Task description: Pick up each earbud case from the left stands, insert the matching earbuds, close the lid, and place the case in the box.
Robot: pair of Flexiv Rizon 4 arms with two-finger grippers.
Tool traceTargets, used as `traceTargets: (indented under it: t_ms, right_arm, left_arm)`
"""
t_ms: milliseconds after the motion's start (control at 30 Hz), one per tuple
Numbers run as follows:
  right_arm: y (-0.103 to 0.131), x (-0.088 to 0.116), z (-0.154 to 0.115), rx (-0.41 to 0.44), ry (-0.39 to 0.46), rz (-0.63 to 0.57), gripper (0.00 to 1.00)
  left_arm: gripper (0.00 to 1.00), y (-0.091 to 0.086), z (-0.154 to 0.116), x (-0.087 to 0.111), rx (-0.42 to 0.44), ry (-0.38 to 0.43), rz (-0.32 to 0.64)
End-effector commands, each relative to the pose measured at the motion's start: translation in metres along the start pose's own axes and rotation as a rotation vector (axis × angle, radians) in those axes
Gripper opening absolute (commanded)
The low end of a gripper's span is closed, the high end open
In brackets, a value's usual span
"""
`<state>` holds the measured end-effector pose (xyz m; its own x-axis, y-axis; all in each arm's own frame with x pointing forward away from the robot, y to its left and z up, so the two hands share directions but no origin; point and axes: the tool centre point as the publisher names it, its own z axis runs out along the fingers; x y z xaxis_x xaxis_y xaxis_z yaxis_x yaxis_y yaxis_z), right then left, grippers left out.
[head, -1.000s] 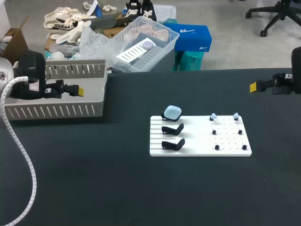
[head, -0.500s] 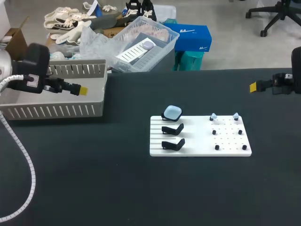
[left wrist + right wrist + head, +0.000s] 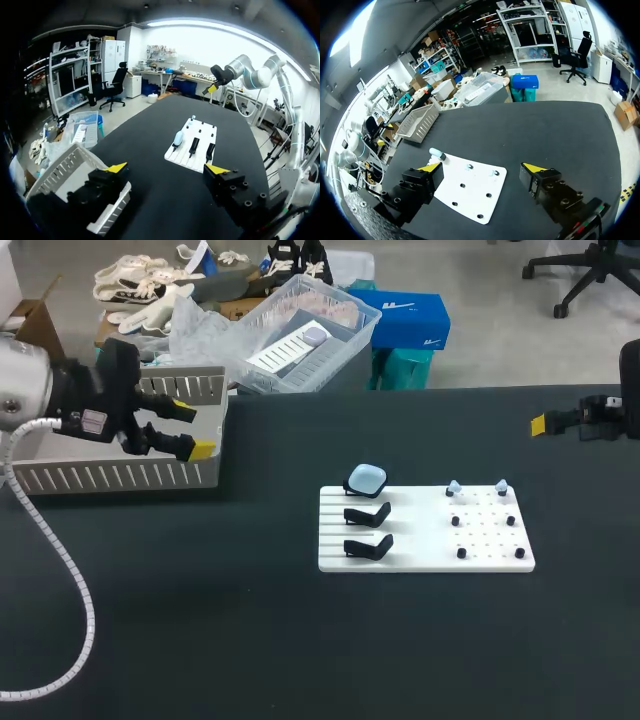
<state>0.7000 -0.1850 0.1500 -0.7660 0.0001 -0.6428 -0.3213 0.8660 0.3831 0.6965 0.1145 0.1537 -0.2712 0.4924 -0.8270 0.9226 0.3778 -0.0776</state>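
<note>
Head view: the left claw (image 3: 193,428) hangs over the near right corner of the grey box (image 3: 110,477), fingers spread wide and holding nothing. The white board (image 3: 425,535) lies on the table (image 3: 250,640), well apart from that claw, out to its right. On the board's left part the pale blue case (image 3: 366,478) sits on the far stand. The two nearer stands (image 3: 368,513) are bare. Two pale earbuds (image 3: 453,487) stand on the board's far right pegs. The right claw (image 3: 545,423) hangs at the table's right edge, well apart from the board. Only one of its yellow tips shows here.

Left wrist view: the left claw (image 3: 166,168) is released, with nothing between its fingers. The box (image 3: 65,165) lies under and beside one finger. The board (image 3: 192,145) lies ahead, and the case (image 3: 178,137) is on the side of it nearer the box.

Right wrist view: the right claw (image 3: 481,167) is released and empty. The board (image 3: 470,192) lies ahead of and below it. The case (image 3: 437,153) lies just ahead of one finger. The earbuds (image 3: 494,173) show between the two tips. The box (image 3: 417,122) lies further ahead.
</note>
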Motion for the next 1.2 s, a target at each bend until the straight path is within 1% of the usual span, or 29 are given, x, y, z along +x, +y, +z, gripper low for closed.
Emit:
traceTargets:
  t_ms: [33, 267, 500, 667, 833, 867, 933, 1100, 1200]
  right_arm:
    - [0.000, 0.000, 0.000, 0.000, 0.000, 0.000, 1.00]
    - [0.000, 0.000, 0.000, 0.000, 0.000, 0.000, 1.00]
    - [0.000, 0.000, 0.000, 0.000, 0.000, 0.000, 1.00]
    - [0.000, 0.000, 0.000, 0.000, 0.000, 0.000, 1.00]
    - [0.000, 0.000, 0.000, 0.000, 0.000, 0.000, 1.00]
    - [0.000, 0.000, 0.000, 0.000, 0.000, 0.000, 1.00]
    - [0.000, 0.000, 0.000, 0.000, 0.000, 0.000, 1.00]
    - [0.000, 0.000, 0.000, 0.000, 0.000, 0.000, 1.00]
    - [0.000, 0.000, 0.000, 0.000, 0.000, 0.000, 1.00]
  left_arm:
    - [1.00, 0.007, 0.014, -0.003, 0.112, -0.031, 0.067]
    - [1.00, 0.009, 0.035, -0.007, 0.162, -0.030, 0.182]
    - [1.00, 0.003, 0.060, -0.008, 0.217, -0.022, 0.250]
    - [1.00, -0.004, 0.083, -0.006, 0.232, -0.020, 0.263]
    - [1.00, -0.005, 0.108, 0.000, 0.221, -0.016, 0.282]
    - [1.00, -0.006, 0.112, 0.001, 0.237, -0.015, 0.300]
    - [1.00, -0.005, 0.119, 0.001, 0.222, -0.016, 0.286]
    - [1.00, -0.007, 0.133, 0.002, 0.229, -0.005, 0.276]
    - [1.00, -0.009, 0.142, 0.001, 0.219, -0.004, 0.274]
